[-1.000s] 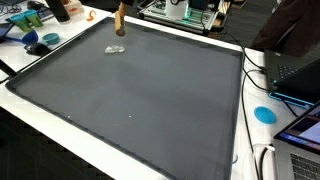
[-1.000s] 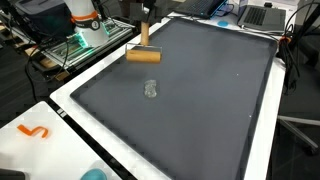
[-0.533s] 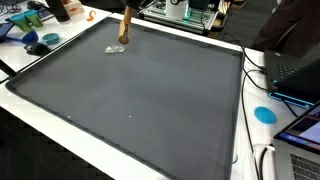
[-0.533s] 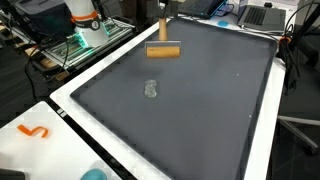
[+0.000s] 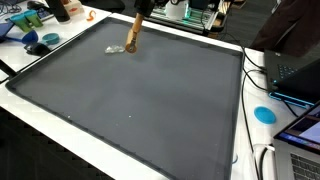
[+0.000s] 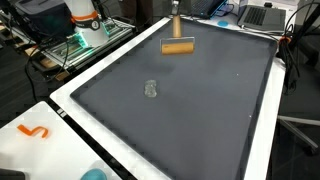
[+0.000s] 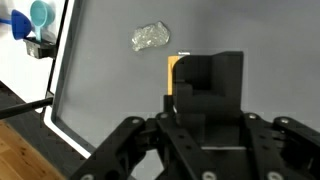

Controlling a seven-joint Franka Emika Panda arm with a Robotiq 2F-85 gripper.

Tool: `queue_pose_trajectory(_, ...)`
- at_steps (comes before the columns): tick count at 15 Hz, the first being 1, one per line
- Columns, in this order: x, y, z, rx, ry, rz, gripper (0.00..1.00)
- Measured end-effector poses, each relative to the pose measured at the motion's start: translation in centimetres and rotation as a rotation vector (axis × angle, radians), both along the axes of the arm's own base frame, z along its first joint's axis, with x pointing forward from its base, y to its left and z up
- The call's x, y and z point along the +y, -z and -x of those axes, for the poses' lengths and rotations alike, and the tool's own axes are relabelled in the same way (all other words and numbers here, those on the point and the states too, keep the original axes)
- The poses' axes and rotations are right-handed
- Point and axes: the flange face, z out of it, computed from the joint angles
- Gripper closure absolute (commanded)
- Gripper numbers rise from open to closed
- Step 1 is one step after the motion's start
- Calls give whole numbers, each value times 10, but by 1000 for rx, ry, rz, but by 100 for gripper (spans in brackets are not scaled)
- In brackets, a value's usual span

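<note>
My gripper (image 7: 205,88) is shut on a tan wooden piece (image 6: 178,46), which hangs slanting down above the far part of the dark grey mat (image 6: 210,120). In an exterior view the wooden piece (image 5: 131,37) slants down from the top edge, where the gripper is mostly cut off. In the wrist view only an orange sliver of the wooden piece (image 7: 172,74) shows beside the black fingers (image 7: 190,85). A crumpled clear plastic scrap (image 6: 151,90) lies flat on the mat, apart from the piece; the scrap (image 7: 150,37) also shows in the wrist view and the scrap (image 5: 115,49) sits near the mat's far edge.
The mat lies on a white table (image 5: 250,140). Blue items (image 5: 40,42) sit at one corner, a blue disc (image 5: 264,114) and laptops (image 5: 300,70) with cables along another side. An orange squiggle (image 6: 33,131) marks the table; the robot base (image 6: 82,18) stands behind it.
The gripper has carried the wooden piece sideways over the mat, away from the plastic scrap. The scrap has not moved.
</note>
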Motion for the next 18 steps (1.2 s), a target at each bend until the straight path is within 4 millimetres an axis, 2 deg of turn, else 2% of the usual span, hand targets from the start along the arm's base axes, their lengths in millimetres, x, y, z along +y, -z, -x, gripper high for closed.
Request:
queue_pose_trajectory(5, 27, 8, -7, -23, 13, -2, 76)
queue_pose_trajectory(8, 34, 17, -12, -29, 40, 14, 76)
queue_pose_trajectory(18, 22, 33, -32, -11, 108, 53, 76)
